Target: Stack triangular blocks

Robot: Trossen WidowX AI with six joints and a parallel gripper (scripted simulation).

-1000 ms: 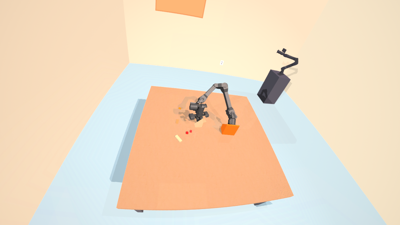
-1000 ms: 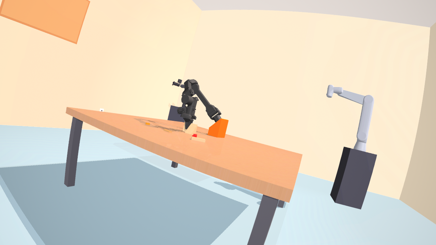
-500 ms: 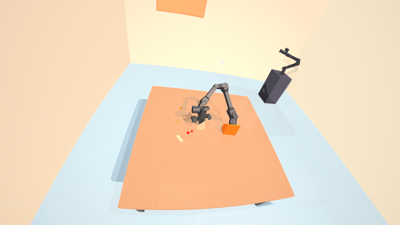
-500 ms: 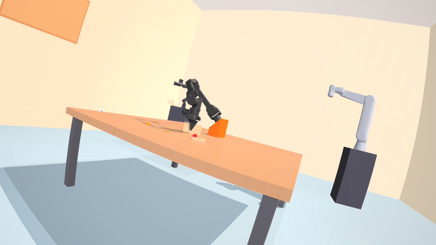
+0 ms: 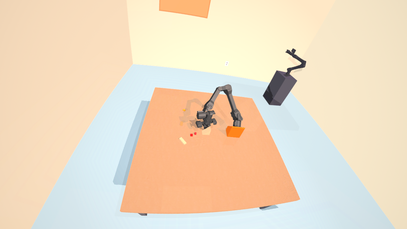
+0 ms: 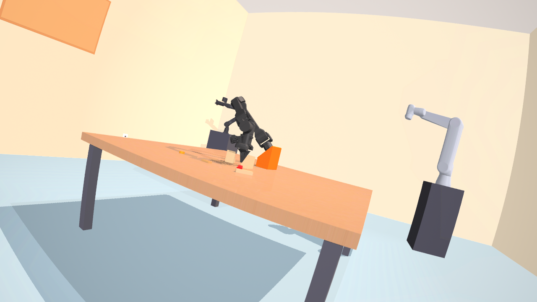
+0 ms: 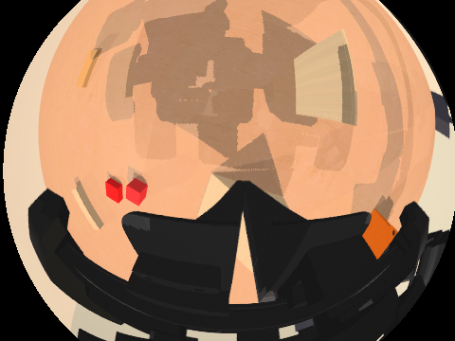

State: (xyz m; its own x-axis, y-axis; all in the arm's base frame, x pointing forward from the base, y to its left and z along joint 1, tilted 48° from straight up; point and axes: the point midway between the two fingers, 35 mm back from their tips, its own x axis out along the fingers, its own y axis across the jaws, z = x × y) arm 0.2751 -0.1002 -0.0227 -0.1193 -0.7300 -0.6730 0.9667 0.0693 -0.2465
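My gripper (image 5: pixel 205 128) (image 6: pixel 242 161) (image 7: pixel 242 186) is shut and empty, pointing down. One pale triangular block (image 5: pixel 206 132) (image 6: pixel 248 162) (image 7: pixel 208 195) is at the fingertips, partly hidden by the fingers in the wrist view; whether they touch it I cannot tell. The other pale triangular block (image 6: pixel 230 156) (image 7: pixel 318 82) stands apart, farther back, at the upper right in the wrist view. The gripper and arm hide it in the top view. The two blocks are separate, with bare table between them.
Two red cubes (image 5: pixel 191 135) (image 7: pixel 114 190) and a pale flat bar (image 5: pixel 182 140) (image 6: pixel 243 172) lie left of the near block. Small orange pieces (image 5: pixel 184 109) (image 6: pixel 181 152) lie farther back left. My arm's orange base (image 5: pixel 235 132) (image 6: pixel 272 158) (image 7: pixel 378 237) is on the right.
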